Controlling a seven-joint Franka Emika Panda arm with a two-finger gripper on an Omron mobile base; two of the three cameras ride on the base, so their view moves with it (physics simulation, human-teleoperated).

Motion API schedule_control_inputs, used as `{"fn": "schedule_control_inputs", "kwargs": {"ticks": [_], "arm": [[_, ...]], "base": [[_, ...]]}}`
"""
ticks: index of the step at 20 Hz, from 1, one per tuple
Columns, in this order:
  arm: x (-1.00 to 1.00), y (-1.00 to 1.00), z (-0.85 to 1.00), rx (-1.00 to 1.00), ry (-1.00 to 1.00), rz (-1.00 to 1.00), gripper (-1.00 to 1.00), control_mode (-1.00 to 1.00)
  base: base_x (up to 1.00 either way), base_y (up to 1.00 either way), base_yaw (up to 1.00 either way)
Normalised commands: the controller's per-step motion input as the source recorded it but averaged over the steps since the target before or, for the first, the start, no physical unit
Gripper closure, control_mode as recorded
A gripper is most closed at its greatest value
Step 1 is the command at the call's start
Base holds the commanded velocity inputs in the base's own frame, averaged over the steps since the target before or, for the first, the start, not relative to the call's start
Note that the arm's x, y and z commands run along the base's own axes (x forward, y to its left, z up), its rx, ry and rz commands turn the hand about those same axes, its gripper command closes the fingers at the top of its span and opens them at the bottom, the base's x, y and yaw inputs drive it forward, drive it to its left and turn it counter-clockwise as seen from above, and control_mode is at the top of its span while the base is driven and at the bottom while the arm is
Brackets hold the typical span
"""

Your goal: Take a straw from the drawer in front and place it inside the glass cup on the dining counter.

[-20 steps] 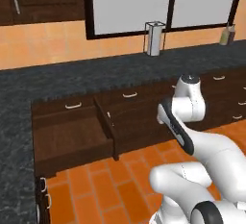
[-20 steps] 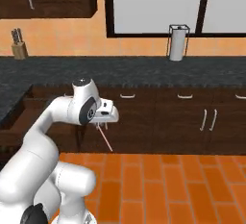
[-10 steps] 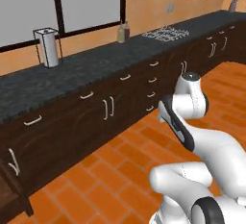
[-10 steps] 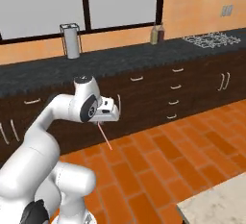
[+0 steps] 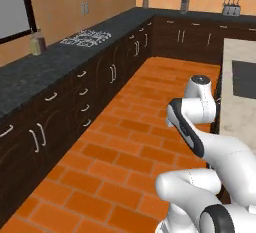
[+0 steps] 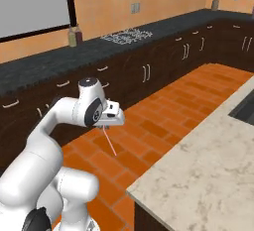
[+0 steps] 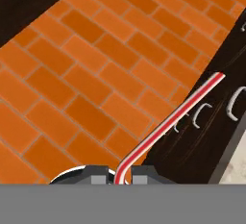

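Red-pink and thin, the straw [image 7: 168,122] is pinched at 1 end between the 2 fingertips of the gripper [image 7: 121,174], which is clenched on it. In the hand view it runs up and to the right, away from the fingers, over the brick floor [image 7: 96,59] towards dark cabinet fronts. In the right base view the straw [image 6: 109,141] hangs below the gripper [image 6: 105,126], slanting down over the floor, to the left of the dining counter [image 6: 208,170], well apart from its near corner.

It looks very light and smooth, so it probably slips or swings easily with a hold this near the end. It also seems soft enough to crush, so a gentle pinch suits it. No glass cup is in sight on the counter's pale top.
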Motion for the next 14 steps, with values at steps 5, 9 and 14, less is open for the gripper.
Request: {"fn": "schedule_control_inputs", "kwargs": {"ticks": [5,9,14], "arm": [[0.0,0.0,0.0,0.0,0.0,0.0,1.0,1.0],[0.0,0.0,0.0,0.0,0.0,0.0,1.0,1.0],[0.0,0.0,0.0,0.0,0.0,0.0,1.0,1.0]], "base": [[-0.78,-0.57,-0.45],[-0.89,-0.87,-0.39],[-1.0,-0.56,-0.33]]}}
